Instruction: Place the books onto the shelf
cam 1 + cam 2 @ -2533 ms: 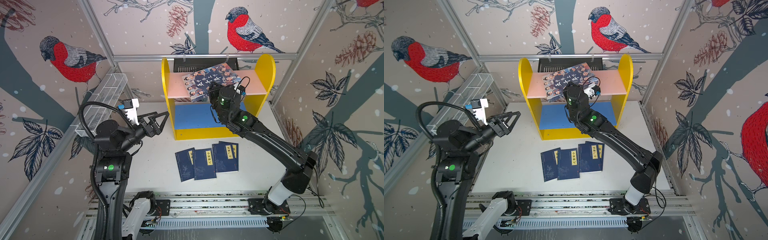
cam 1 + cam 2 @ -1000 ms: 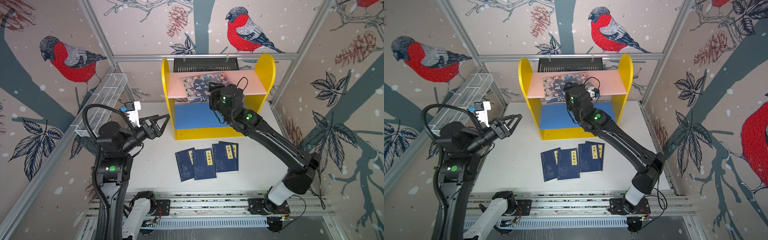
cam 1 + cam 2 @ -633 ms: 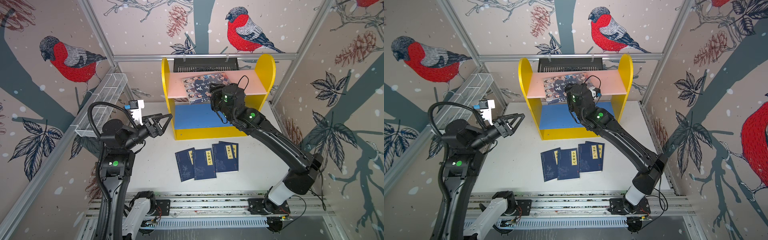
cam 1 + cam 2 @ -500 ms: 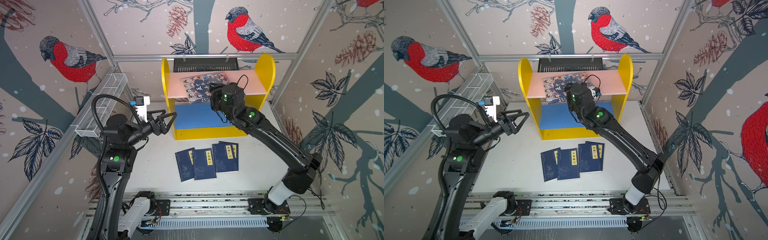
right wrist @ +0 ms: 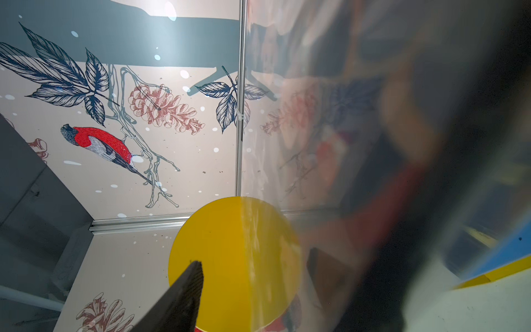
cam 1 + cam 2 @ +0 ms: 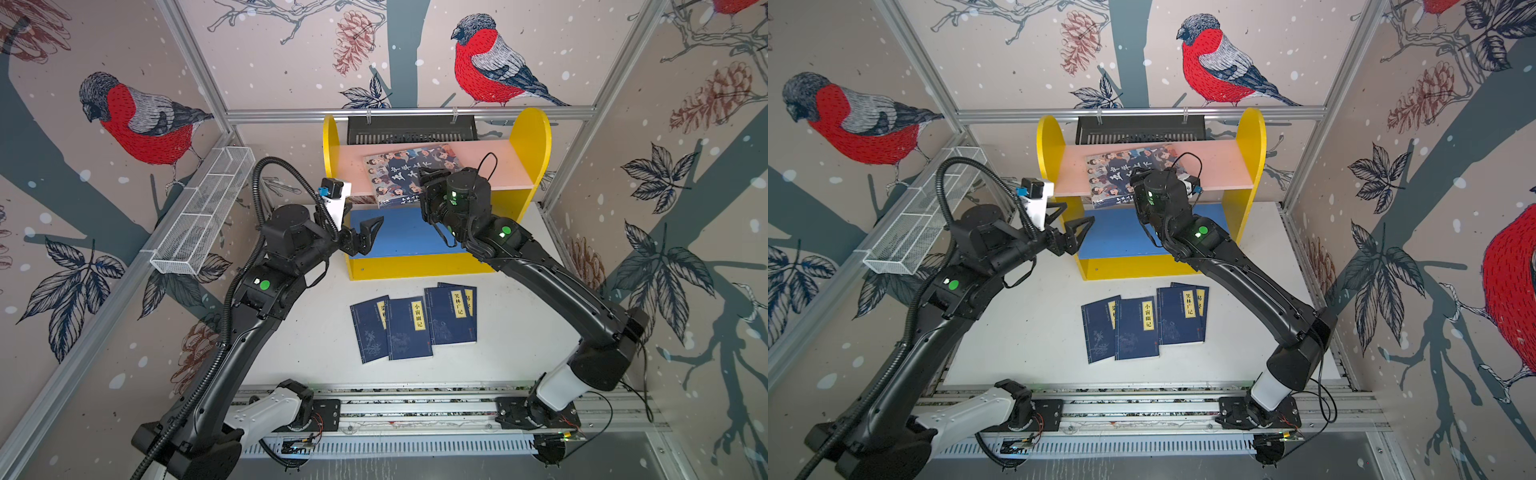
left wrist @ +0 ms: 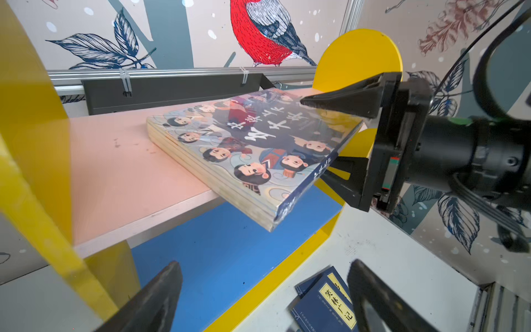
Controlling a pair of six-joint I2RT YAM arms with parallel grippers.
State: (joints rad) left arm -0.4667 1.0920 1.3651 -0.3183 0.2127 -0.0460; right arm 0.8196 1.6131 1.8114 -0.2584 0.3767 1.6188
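Black right end effector (image 7: 319, 132) loosely straddles illustrated book (image 7: 244, 149) — lower finger (image 7: 350, 172) half-hidden; left end effector (image 6: 1069, 216) agape.

Robot test cell in a lab: boxed in by aluminium frame bars (image 6: 291, 114) and wall panels printed with birds (image 6: 141, 120), two black robot arms (image 6: 232, 353) bolted to a metal rail (image 6: 415, 409) beside a white surface (image 6: 519, 332).

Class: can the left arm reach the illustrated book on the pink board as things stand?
Probably yes. The open left gripper sits by the shelf front, and the book overhangs the pink board toward it with nothing between; the right gripper only straddles its far edge.
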